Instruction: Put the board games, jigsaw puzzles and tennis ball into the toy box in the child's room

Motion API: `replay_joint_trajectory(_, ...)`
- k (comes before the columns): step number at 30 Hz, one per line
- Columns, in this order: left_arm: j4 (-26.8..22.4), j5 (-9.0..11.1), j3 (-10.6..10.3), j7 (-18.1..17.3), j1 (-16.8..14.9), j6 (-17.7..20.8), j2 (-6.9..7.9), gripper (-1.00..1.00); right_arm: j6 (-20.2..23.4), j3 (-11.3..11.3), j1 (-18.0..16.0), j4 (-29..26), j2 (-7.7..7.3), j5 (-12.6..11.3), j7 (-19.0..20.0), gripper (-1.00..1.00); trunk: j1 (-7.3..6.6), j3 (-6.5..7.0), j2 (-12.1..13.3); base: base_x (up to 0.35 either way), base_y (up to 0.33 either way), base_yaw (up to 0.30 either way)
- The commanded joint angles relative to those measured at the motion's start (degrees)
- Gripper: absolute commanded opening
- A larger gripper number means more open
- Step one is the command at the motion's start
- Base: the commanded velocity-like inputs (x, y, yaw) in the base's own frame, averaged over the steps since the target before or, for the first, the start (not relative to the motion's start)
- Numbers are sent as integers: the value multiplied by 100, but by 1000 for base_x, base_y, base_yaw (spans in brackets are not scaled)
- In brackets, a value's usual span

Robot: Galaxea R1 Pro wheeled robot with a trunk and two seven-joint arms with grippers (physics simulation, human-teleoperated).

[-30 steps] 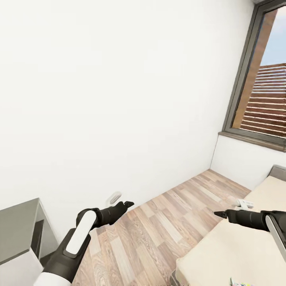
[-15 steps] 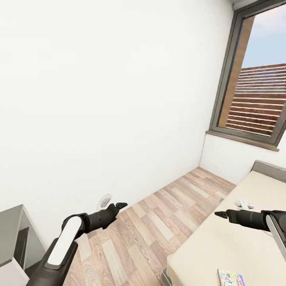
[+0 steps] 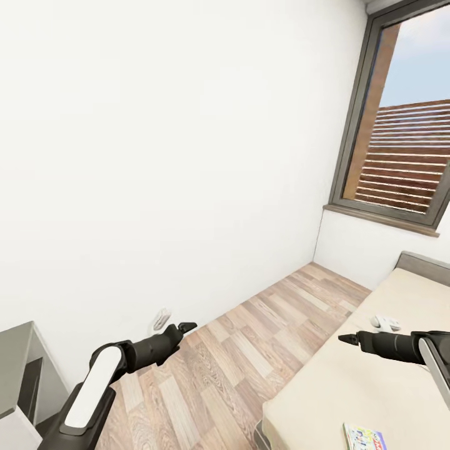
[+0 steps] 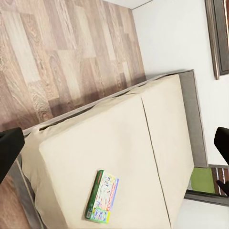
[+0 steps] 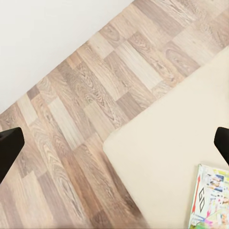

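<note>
Cream bed (image 3: 375,387) | board game (image 3: 364,437) cut off at frame edge | small white item (image 3: 385,322) unclear

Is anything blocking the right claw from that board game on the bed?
Nothing visible does. The right claw hangs open above the bed, and only bare mattress lies between it and the board game near the bed's close edge.
</note>
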Motion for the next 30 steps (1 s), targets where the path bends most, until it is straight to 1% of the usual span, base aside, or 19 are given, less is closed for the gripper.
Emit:
replay_joint_trajectory(1, -13, 63, -4, 61, 1, 3, 5, 100, 58, -5, -6, -1, 1, -57, -26, 100, 24, -29, -51, 0, 0, -44)
replay_joint_trajectory(9, -41, 95, 11, 48, 20, 12, 17, 100, 58, -19, -8, 2, -3, -64, -29, 100, 200, -172, -371, 0, 0, -97)
replay_joint_trajectory(18, -39, 184, 90, 27, 25, 18, 85, 100, 58, -8, -8, 91, 17, -58, -65, 100, 398, -334, -732, 0, 0, -159)
replay_joint_trajectory(20, -36, 261, 160, 27, 28, 41, 116, 100, 58, 3, -16, 240, 28, -58, -158, 100, 442, -370, -813, 0, 0, -220)
replay_joint_trajectory(21, -36, 261, 160, 27, 28, 41, 116, 100, 58, 3, -16, 240, 28, -58, -158, 100, 464, -388, -853, 0, 0, -227)
replay_joint_trajectory(23, -32, 374, 224, 27, 30, 70, 151, 100, 58, 12, -49, 394, 44, -61, -295, 100, 508, -424, -933, 0, 0, -242)
replay_joint_trajectory(24, -32, 374, 224, 27, 30, 70, 151, 100, 58, 12, -49, 394, 44, -61, -295, 100, 530, -442, -973, 0, 0, -246)
replay_joint_trajectory(27, -13, 522, 287, 27, 31, 95, 206, 100, 58, 17, -161, 605, 86, -68, -492, 100, 595, -495, -1093, 0, 0, -258)
replay_joint_trajectory(28, -13, 522, 287, 27, 31, 95, 206, 100, 58, 17, -161, 605, 86, -68, -492, 100, 617, -513, -1134, 0, 0, -263)
replay_joint_trajectory(30, 1, 580, 310, 27, 32, 103, 236, 100, 58, 18, -251, 785, 105, -70, -578, 100, 661, -549, -1214, 0, 0, -268)
